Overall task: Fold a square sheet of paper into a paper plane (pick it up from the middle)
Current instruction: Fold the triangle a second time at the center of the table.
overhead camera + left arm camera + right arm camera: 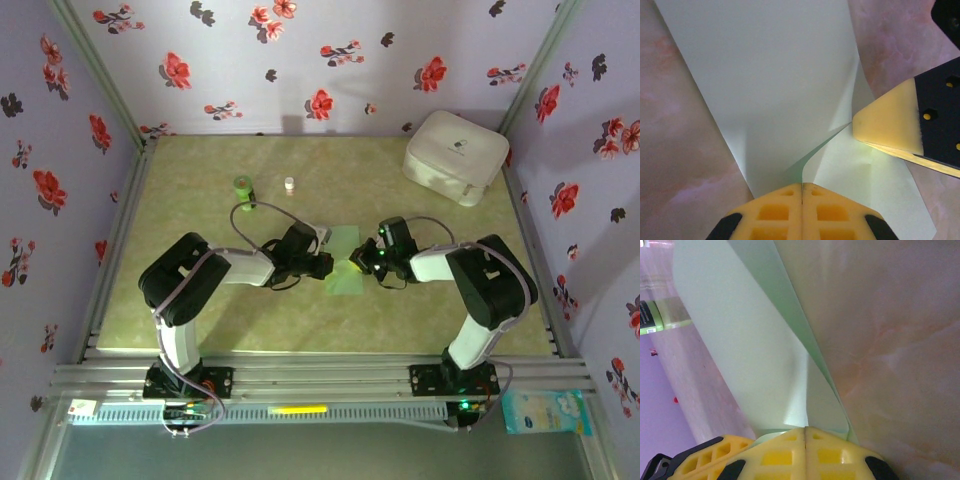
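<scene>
The square sheet of paper (344,250), thin and pale green, lies at the table's middle between my two grippers. My left gripper (327,265) presses in from the sheet's left side and my right gripper (358,262) from its right. In the left wrist view the left gripper (802,186) is shut, and a raised crease of the sheet (770,75) runs into the seam between its pads. One of the right gripper's fingers (887,125) rests on the paper close by. The right gripper (805,429) is shut on a lifted ridge of the sheet (735,340). The paper plane is out of view.
A white rounded case (455,155) stands at the back right. A small light green bottle (243,187) (650,315) and a tiny white bottle (289,185) stand behind the left arm. Flowered walls close in the marbled table (200,310) on three sides.
</scene>
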`<state>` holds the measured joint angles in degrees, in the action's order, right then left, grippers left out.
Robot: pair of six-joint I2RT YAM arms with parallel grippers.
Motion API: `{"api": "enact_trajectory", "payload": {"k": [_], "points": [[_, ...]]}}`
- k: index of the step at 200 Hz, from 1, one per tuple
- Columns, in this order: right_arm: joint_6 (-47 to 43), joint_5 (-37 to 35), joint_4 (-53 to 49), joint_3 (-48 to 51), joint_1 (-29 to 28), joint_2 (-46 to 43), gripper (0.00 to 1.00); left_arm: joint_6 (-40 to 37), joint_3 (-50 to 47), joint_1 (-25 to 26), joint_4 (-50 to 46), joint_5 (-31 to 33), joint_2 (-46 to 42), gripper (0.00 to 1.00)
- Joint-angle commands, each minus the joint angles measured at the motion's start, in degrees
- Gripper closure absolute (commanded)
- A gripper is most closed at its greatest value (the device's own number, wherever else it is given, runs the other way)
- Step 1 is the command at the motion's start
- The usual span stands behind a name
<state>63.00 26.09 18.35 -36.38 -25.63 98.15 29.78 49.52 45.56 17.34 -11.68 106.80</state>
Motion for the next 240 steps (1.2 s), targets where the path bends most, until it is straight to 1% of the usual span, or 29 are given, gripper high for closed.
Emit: {"api": "enact_trajectory", "payload": {"k": [1, 13, 31, 50, 69, 85, 102, 117, 146, 194, 240], "points": [[-1.7, -1.8, -3.3, 0.4, 1.4, -1.2, 0.97, -1.0, -0.6, -0.3, -6.4, 0.0, 1.9, 0.99], [-2.6, -1.3, -4.6, -0.9, 1.4, -2.9, 0.96, -1.1, -0.5, -0.4, -6.4, 0.0, 1.8, 0.99], [-3.1, 1.4, -4.4, -2.4, 1.5, -3.7, 0.96, -1.1, -0.6, -0.5, -6.4, 0.0, 1.8, 0.99], [-2.7, 6.1, -1.3, -3.6, 1.1, -2.1, 0.97, -1.0, -0.5, -0.4, -6.4, 0.0, 1.8, 0.99], [-2.5, 7.8, 0.1, -3.8, -0.4, -0.5, 0.98, -1.0, -0.5, -0.4, -6.5, 0.0, 1.8, 0.99], [-3.8, 5.9, -2.8, -3.4, -1.5, 0.1, 0.99, -1.2, -0.4, -0.4, -6.5, 0.0, 1.8, 0.99], [-5.0, 3.0, -5.9, -2.0, -1.3, 0.6, 1.0, -1.2, -0.5, -0.5, -6.6, 0.0, 1.7, 0.99], [-4.2, 1.8, -4.2, 0.1, 0.2, 0.7, 1.0, -1.2, -0.6, -0.5, -6.6, 0.0, 1.7, 0.99], [0.0, 1.3, 0.6, 2.3, 3.2, 1.1, 1.0, -1.6, -0.6, -0.6, -7.3, 0.1, 1.9, 0.99], [1.2, -4.0, -2.5, 0.9, 4.8, -0.8, 0.99, -1.7, -0.6, -0.5, -7.6, 0.1, 2.0, 0.99], [-2.0, -7.0, -8.8, -2.7, 5.5, -3.3, 0.97, -1.6, -0.6, -0.5, -7.6, 0.1, 1.9, 1.0]]}}
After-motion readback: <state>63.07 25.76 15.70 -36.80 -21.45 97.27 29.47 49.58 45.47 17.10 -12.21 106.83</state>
